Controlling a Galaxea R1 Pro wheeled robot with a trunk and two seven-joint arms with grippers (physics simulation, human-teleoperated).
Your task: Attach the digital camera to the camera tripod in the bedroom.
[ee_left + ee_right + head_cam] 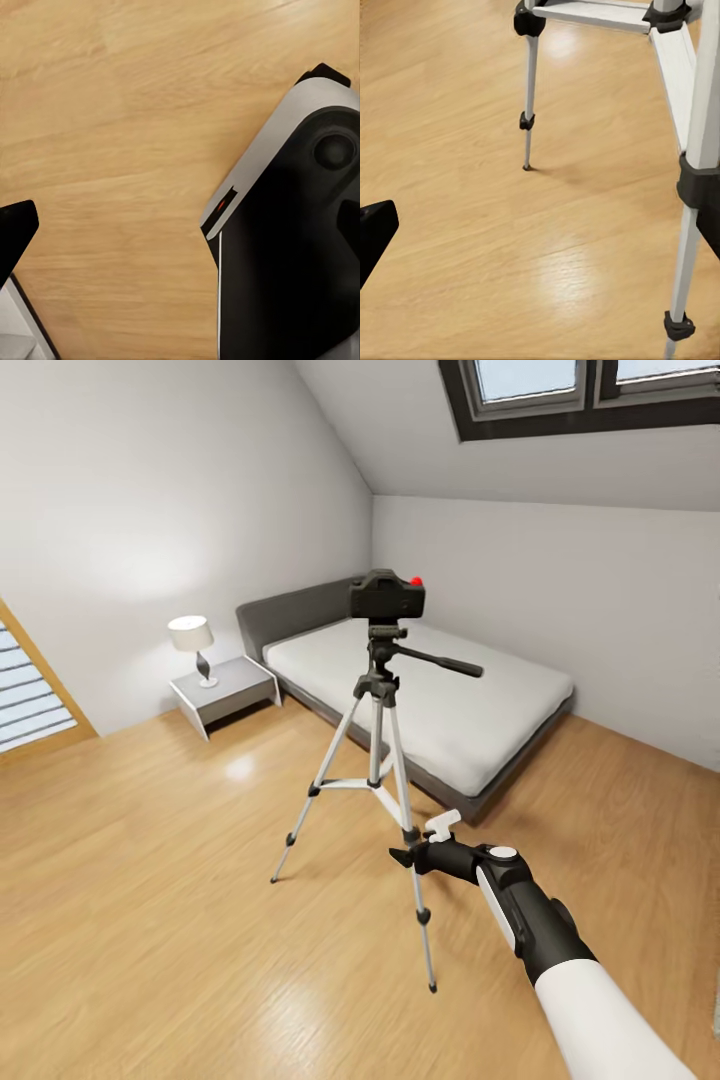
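Observation:
The black digital camera (pixel 387 596), with a red dot on top, sits on the head of the camera tripod (pixel 377 690), which stands on the wood floor in front of the bed. My right gripper (pixel 424 840) hangs open and empty beside the tripod's near leg, low down, apart from the camera. In the right wrist view my right gripper (pixel 540 232) looks past the tripod's silver legs (pixel 531 90) at the floor. My left gripper (pixel 180 232) points at bare floor; one black fingertip (pixel 15 232) shows, set wide.
A grey low bed (pixel 520 745) with a white mattress stands behind the tripod. A nightstand (pixel 225 690) with a white lamp (pixel 192 640) is at its left. A dark-framed skylight (pixel 580 415) sits in the sloped ceiling. My own body (pixel 292 240) shows in the left wrist view.

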